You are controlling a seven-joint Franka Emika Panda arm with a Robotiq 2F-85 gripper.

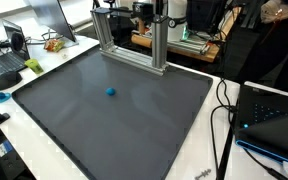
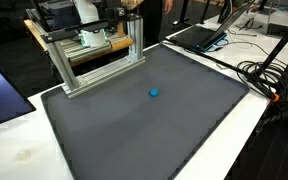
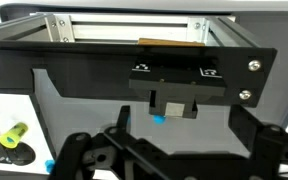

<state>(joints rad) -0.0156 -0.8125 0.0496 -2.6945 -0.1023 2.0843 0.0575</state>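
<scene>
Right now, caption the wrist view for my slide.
Open tool facing a black panel on an aluminium frame, a small blue object just visible below it.

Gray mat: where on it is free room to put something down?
Nearly all the gray mat is bare: the wide part between the blue ball and the near edge, and both sides of the ball. Crowded only at the far edge, where the aluminium frame stands, and off the mat by the cables.

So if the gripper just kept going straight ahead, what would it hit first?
Likely the black bracket right ahead of the open gripper; the blue ball peeks out beyond it, depth unclear.
</scene>
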